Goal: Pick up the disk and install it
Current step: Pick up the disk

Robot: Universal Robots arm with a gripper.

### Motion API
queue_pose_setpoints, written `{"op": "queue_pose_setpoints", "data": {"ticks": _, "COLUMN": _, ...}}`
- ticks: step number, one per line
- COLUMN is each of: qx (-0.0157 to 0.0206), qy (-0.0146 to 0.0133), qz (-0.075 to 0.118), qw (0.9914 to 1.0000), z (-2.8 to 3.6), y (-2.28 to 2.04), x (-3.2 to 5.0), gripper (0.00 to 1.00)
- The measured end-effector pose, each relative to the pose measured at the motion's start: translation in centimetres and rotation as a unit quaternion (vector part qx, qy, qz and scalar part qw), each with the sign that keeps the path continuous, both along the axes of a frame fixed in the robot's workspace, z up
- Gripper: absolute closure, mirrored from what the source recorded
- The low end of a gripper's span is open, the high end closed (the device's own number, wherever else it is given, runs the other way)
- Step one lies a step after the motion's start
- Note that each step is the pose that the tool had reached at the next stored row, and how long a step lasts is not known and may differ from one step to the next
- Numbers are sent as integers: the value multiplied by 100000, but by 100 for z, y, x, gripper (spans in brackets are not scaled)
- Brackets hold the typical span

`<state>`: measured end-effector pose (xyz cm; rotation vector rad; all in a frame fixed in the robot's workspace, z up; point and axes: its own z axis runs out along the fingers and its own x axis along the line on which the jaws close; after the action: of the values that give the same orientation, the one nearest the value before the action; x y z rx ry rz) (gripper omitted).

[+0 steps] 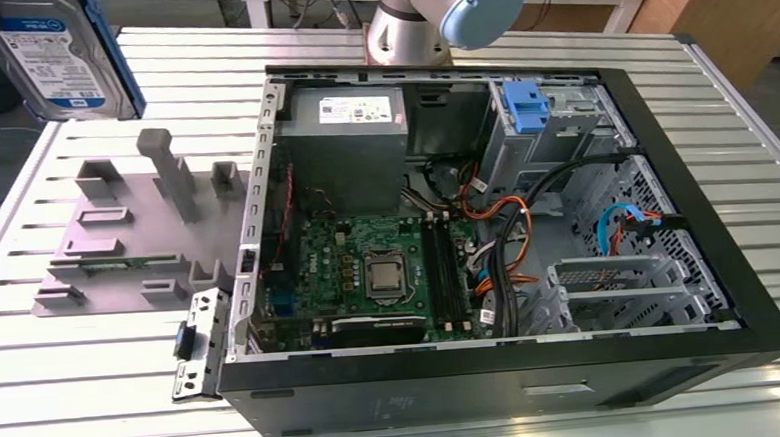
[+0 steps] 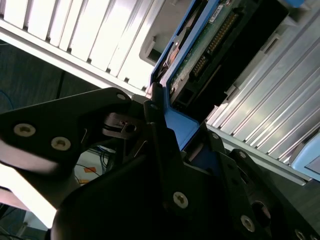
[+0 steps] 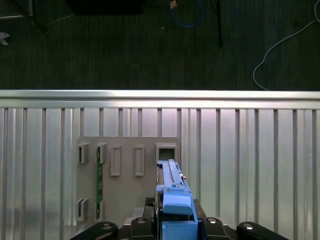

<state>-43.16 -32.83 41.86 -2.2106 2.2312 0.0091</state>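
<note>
The disk [image 1: 54, 56], a silver-grey drive with a white-and-blue label in a blue frame, hangs in the air at the exterior view's upper left, above the table's edge and the grey fixture. In the first wrist view the disk [image 3: 172, 192] is seen edge-on, with my gripper [image 3: 172, 222] shut on its blue frame. The second wrist view shows the disk [image 2: 210, 40] from its circuit-board side, and the black fingers [image 2: 155, 115] of the gripper [image 2: 170, 132] clamp the blue frame's end.
A grey slotted fixture [image 1: 123, 232] stands on the ribbed metal table [image 1: 79, 395], beside the open computer case [image 1: 497, 223]. Inside the case are a motherboard [image 1: 366, 275], a power-supply box [image 1: 345, 116], cables and a blue latch [image 1: 524, 106] at the drive bay. The arm's base [image 1: 420, 17] stands behind the case.
</note>
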Motion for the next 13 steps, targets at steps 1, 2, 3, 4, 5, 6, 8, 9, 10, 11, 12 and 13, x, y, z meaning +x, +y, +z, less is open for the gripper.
{"op": "queue_pose_setpoints", "data": {"ticks": 1, "qx": 0, "qy": 1, "qz": 1, "qw": 100000, "z": 14, "y": 0, "x": 0, "gripper": 63}}
{"op": "queue_pose_setpoints", "data": {"ticks": 2, "qx": 1, "qy": 0, "qz": 1, "qw": 100000, "z": 30, "y": 0, "x": 0, "gripper": 63}}
{"op": "queue_pose_setpoints", "data": {"ticks": 3, "qx": -1, "qy": 1, "qz": 0, "qw": 100000, "z": 50, "y": 0, "x": 0, "gripper": 63}}
{"op": "queue_pose_setpoints", "data": {"ticks": 4, "qx": -2, "qy": 5, "qz": 0, "qw": 100000, "z": 69, "y": 0, "x": 0, "gripper": 63}}
{"op": "queue_pose_setpoints", "data": {"ticks": 5, "qx": 1, "qy": 1, "qz": 1, "qw": 100000, "z": 89, "y": 0, "x": 0, "gripper": 63}}
{"op": "queue_pose_setpoints", "data": {"ticks": 6, "qx": 5, "qy": 0, "qz": 0, "qw": 100000, "z": 111, "y": 0, "x": 0, "gripper": 63}}
{"op": "queue_pose_setpoints", "data": {"ticks": 8, "qx": 2, "qy": 4, "qz": 1, "qw": 100000, "z": 158, "y": 0, "x": 0, "gripper": 63}}
{"op": "queue_pose_setpoints", "data": {"ticks": 9, "qx": -2, "qy": 1, "qz": -2, "qw": 100000, "z": 185, "y": 0, "x": 0, "gripper": 63}}
{"op": "queue_pose_setpoints", "data": {"ticks": 10, "qx": 0, "qy": -3, "qz": 0, "qw": 100000, "z": 207, "y": 0, "x": 0, "gripper": 63}}
{"op": "queue_pose_setpoints", "data": {"ticks": 11, "qx": -1, "qy": -2, "qz": 1, "qw": 100000, "z": 232, "y": 0, "x": 0, "gripper": 63}}
{"op": "queue_pose_setpoints", "data": {"ticks": 12, "qx": 0, "qy": 1, "qz": 0, "qw": 100000, "z": 258, "y": 0, "x": 0, "gripper": 63}}
{"op": "queue_pose_setpoints", "data": {"ticks": 13, "qx": -1, "qy": 6, "qz": 1, "qw": 100000, "z": 284, "y": 0, "x": 0, "gripper": 63}}
